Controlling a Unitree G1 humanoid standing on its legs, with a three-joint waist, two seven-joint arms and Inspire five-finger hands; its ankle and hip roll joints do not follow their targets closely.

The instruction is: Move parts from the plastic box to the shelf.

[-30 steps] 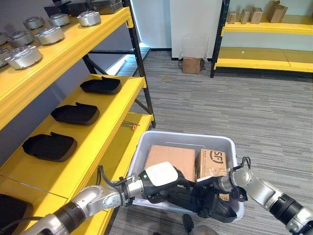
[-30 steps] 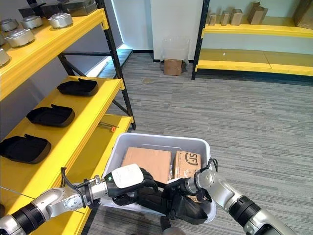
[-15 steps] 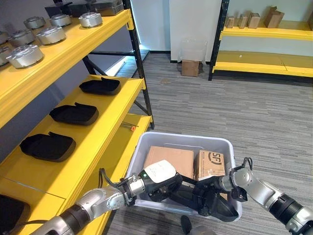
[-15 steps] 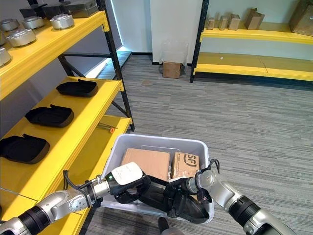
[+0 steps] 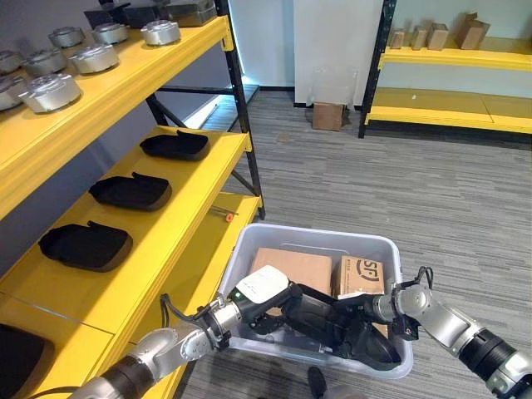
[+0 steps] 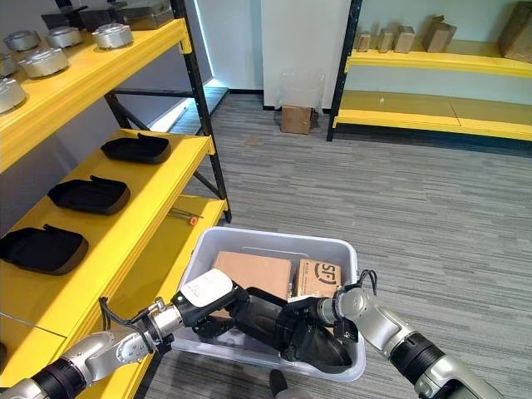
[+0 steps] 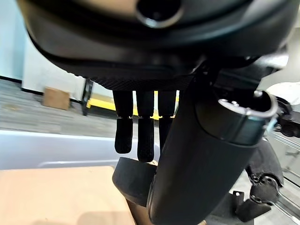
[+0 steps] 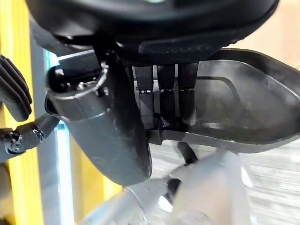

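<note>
The right hand's fingers (image 8: 169,101) curl over the rim of a black part (image 8: 243,110) and pinch it against the thumb, as the right wrist view shows from close by. In the head views that right hand (image 5: 369,308) grips one end of the long black part (image 5: 332,320), which lies slanted across the near side of the plastic box (image 5: 312,243), above its contents. The left hand (image 5: 264,293), with a white cover on its back, is at the other end of the same part; its fingers (image 7: 138,133) stick out nearly level beside the part, and I cannot tell whether they press on it. Inside the box, behind the part, two cardboard boxes (image 5: 291,266) lie side by side. The box stands on the grey floor just beside the yellow shelf (image 5: 179,208), whose middle level carries four black trays (image 5: 130,192) in a row and whose upper level carries round metal parts (image 5: 50,91).
</note>
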